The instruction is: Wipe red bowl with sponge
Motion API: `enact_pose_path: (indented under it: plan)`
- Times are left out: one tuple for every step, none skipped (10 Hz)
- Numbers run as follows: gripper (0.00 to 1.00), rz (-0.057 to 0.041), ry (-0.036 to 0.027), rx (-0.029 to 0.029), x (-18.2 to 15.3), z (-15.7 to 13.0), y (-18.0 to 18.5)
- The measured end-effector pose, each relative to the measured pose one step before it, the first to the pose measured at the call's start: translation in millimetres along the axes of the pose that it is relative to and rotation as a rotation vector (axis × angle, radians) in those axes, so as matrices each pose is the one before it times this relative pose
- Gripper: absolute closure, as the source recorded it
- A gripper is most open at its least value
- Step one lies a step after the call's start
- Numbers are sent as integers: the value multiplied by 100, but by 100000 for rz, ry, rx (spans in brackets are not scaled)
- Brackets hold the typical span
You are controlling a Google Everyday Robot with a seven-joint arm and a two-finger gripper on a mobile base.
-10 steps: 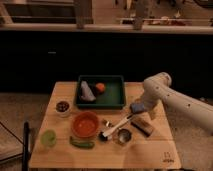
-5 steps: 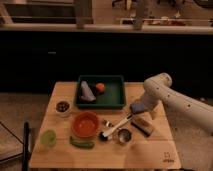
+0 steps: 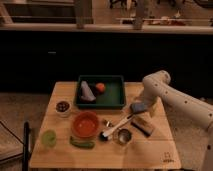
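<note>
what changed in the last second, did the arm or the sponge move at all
The arm moved slightly; the sponge did not. The gripper stays at the sponge over the right side of the table, short of the red bowl. The green tray, the tan block and the other dishes sit where they were.

Pincer (image 3: 144, 103) at sponge (image 3: 138, 107) — right of bowl (image 3: 85, 124)

No legible text; small dark mark (image 3: 169, 161) on table (image 3: 145, 152) front-right corner unreadable; gripper (image 3: 143, 103) at sponge (image 3: 137, 108).
</note>
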Motion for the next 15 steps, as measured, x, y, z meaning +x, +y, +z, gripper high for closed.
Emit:
enact_pose_path:
  plan:
    - [20, 2177, -2595, 744, 232, 202, -323]
    - [20, 2193, -3004, 1228, 170, 237, -361]
    - [20, 2234, -2866, 1131, 276, 198, -99]
    - [20, 2696, -3096, 1278, 328, 150, 29]
    - [20, 2804, -3406, 1573, 278, 202, -97]
    - [20, 2401, -2937, 1433, 96, 227, -223]
    - [20, 1640, -1761, 872, 53, 130, -72]
    - [20, 2798, -1896, 990, 135, 190, 31]
    - [20, 2529, -921, 508, 121, 73, 101]
    - [20, 2891, -963, 600, 100, 130, 80]
    - [20, 3454, -1225, 986, 60, 176, -85]
    - [20, 2635, -1018, 584, 40, 195, -53]
    - [20, 2443, -1067, 645, -6, 187, -87]
    - [20, 2717, -969, 626, 116, 169, 87]
    - [20, 3095, -1160, 1131, 187, 62, 88]
